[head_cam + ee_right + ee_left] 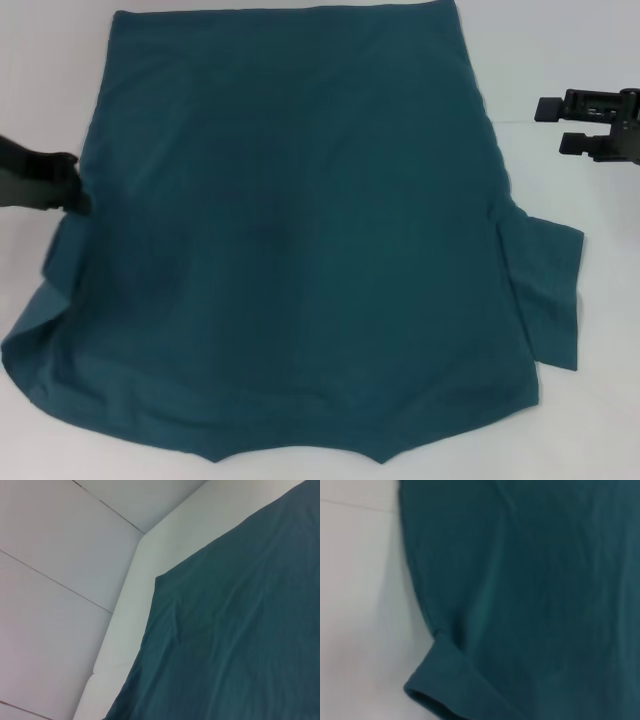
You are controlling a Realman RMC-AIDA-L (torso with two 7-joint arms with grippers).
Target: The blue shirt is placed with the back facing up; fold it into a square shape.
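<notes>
Blue shirt [290,220] lay flat on surface [600,300]; left hand [75,190] at side edge, grip closed; right hand [565,125] hovered released. First fold under way: edge pinched.

You have the shirt [300,230] spread flat on the table [600,420], hem at the far side, neck at the near edge. The left gripper [70,185] touches its left edge above the sleeve; the right gripper [560,125] hovers well off its right side

plain teal-blue shirt [300,230] on a white table [600,420].
</notes>
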